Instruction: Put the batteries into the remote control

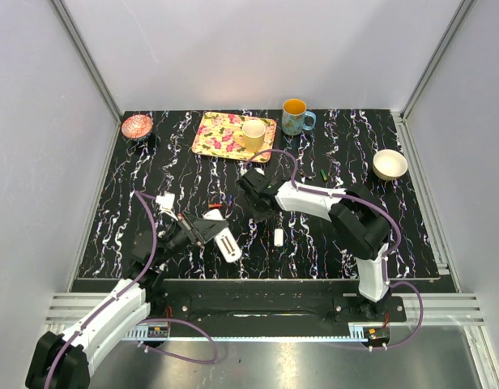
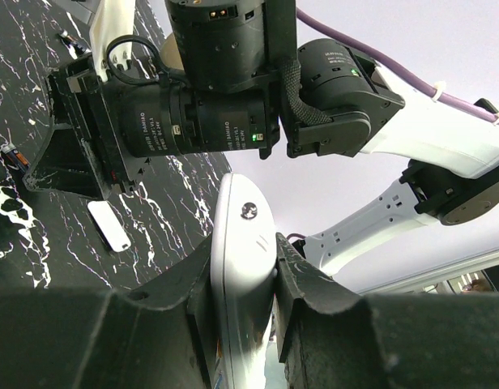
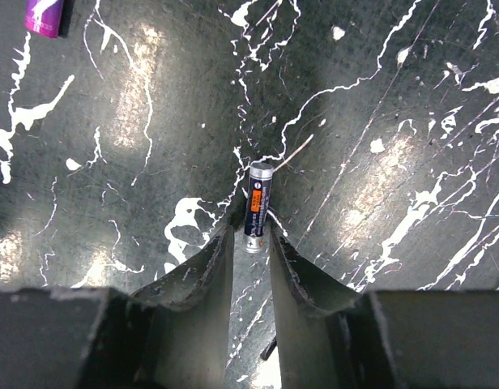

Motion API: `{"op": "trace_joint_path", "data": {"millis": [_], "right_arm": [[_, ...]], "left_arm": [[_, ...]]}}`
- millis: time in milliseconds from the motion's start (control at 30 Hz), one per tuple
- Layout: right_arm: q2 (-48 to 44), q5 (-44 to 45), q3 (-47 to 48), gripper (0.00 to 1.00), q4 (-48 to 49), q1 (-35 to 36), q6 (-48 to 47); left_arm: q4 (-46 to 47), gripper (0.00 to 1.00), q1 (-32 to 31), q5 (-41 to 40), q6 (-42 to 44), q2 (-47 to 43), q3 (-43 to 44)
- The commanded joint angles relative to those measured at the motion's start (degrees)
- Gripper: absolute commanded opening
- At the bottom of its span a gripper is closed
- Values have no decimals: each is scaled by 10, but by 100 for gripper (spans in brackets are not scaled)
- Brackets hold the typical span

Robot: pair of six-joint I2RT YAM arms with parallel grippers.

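- Black stone-patterned bench [image 1: 112, 203] with white veins fills your view, with grey walls on three sides. A flowered tray [image 1: 221, 150] holding a yellow cup [image 1: 253, 134] sits along the far edge beside a blue mug [image 1: 296, 118].
- A pink bowl [image 1: 137, 126] sits in the far-left corner and a cream bowl [image 1: 390, 164] by the right edge.
- Your remote control [image 1: 227, 245] is a slim white bar with a dark recess on its upper face. It sits close to the near edge, left of centre.
- In the left wrist view its rounded end carries a small screw and tilts up toward the right arm.
- Your left gripper [image 2: 244, 267] is closed on the remote's two long sides and holds it firmly.
- Your left arm reaches in low from the near-left corner.
- One battery [image 3: 257, 207] is black with an orange band and silver ends. It lies on the bench about midway, left of centre.
- Your right gripper [image 3: 251, 235] points down at it. Its fingers [image 3: 209, 267] are parted a little wider than the battery, with the near end between the tips and bare bench showing on one side.
- Your right arm folds up from the near edge and stretches left toward the centre.
- A small white piece [image 1: 279, 237] lies on the bench just right of the remote.
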Motion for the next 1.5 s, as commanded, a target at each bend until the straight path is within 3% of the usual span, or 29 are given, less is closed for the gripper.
{"op": "trace_joint_path", "data": {"millis": [0, 300, 633, 733, 867, 1000, 1233, 1467], "right_arm": [[6, 0, 11, 34, 8, 6, -6], [14, -4, 6, 28, 9, 5, -7], [15, -9, 1, 0, 10, 4, -6], [3, -3, -2, 0, 5, 4, -4], [-55, 0, -7, 0, -28, 5, 1], [-185, -26, -38, 0, -89, 13, 5], [-316, -8, 10, 0, -308, 86, 12], [-340, -87, 98, 0, -405, 122, 49]], "left_arm": [[42, 0, 0, -3, 3, 6, 2], [47, 0, -1, -3, 2, 10, -1], [48, 0, -1, -3, 0, 5, -6], [46, 0, 0, -4, 0, 2, -6], [41, 0, 0, -11, 4, 3, 0], [56, 0, -1, -23, 8, 30, 18], [201, 0, -1, -45, -40, 169, 32], [442, 0, -18, -57, -135, 362, 50]]}}
